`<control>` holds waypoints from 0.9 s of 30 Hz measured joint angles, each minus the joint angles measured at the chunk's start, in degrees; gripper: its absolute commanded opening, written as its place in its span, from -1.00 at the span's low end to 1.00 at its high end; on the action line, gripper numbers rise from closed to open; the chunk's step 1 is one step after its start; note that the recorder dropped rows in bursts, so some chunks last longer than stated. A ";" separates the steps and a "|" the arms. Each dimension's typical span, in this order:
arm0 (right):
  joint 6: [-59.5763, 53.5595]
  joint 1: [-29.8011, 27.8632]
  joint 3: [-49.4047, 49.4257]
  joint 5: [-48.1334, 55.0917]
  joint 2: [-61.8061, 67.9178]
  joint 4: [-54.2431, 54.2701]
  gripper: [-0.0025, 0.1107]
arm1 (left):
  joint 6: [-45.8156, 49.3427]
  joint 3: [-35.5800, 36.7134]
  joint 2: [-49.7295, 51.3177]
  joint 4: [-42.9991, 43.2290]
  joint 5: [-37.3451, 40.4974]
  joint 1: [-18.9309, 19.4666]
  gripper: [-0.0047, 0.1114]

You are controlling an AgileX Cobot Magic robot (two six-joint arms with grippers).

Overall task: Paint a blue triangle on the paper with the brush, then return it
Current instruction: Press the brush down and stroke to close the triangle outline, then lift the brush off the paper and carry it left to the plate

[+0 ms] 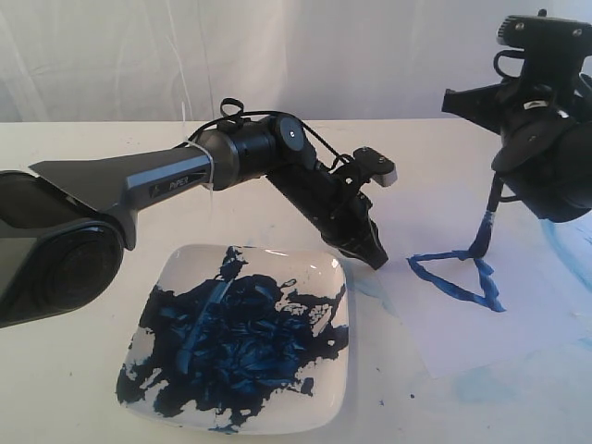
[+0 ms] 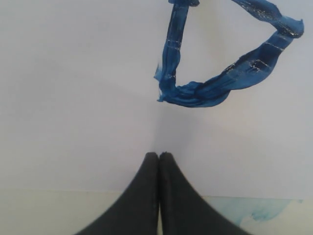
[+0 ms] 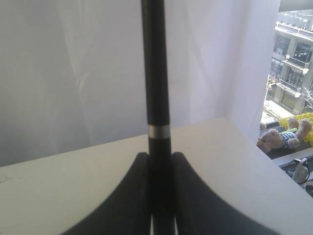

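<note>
Nearest on the table point(image 1: 55, 393) stands a glossy square plate point(image 1: 185, 270), most of its surface covered in dark blue paint.

Beyond it, to the right, the paper point(image 1: 499, 338) lies flat on the table. A pale blue stain point(image 1: 481, 384) marks the table just off its near edge.

The blue triangle point(image 1: 453, 285) is painted on the paper's far portion: a dark outline of thick, uneven strokes, closed at all three corners.

The left gripper point(image 1: 375, 257) hangs low between the plate's far corner and the triangle. In the left wrist view its jaws are pressed tip to tip with nothing between them point(image 2: 159, 155), poised over the paper's edge, with one triangle corner point(image 2: 215, 90) near them.

The brush point(image 1: 490, 215) stands nearly upright, and its blue-stained tip touches the triangle's far corner. The right gripper point(image 1: 507, 171) is above it, jaws clenched on the black handle. The right wrist view confirms the clamp point(image 3: 159, 156): the handle point(image 3: 155, 73) rises between the jaws, with its silver band just clear of them.

A white curtain point(image 1: 139, 55) closes the rear.
</note>
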 measured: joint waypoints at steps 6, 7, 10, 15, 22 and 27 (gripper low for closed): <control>-1.46 0.00 0.00 -1.36 0.00 0.38 -0.96 | 0.00 0.00 0.00 0.00 0.00 0.00 -0.92; -1.46 0.00 0.00 -1.47 0.10 0.61 -0.96 | 0.00 0.00 0.00 0.00 0.00 0.00 -0.92; -1.90 0.00 0.00 -1.60 0.07 1.35 -0.96 | 0.00 0.00 0.00 0.00 0.00 0.00 -0.92; -2.77 0.00 0.00 -1.32 -0.93 3.31 -0.96 | 0.00 0.00 0.00 0.00 0.00 0.00 -0.92; -3.13 0.00 0.00 1.15 -8.18 6.45 -0.96 | 0.00 0.00 -0.03 0.00 0.00 0.00 -0.92; -8.67 0.00 0.00 4.36 -13.13 10.68 -0.96 | -1.62 0.35 -1.78 2.15 2.26 0.51 -0.92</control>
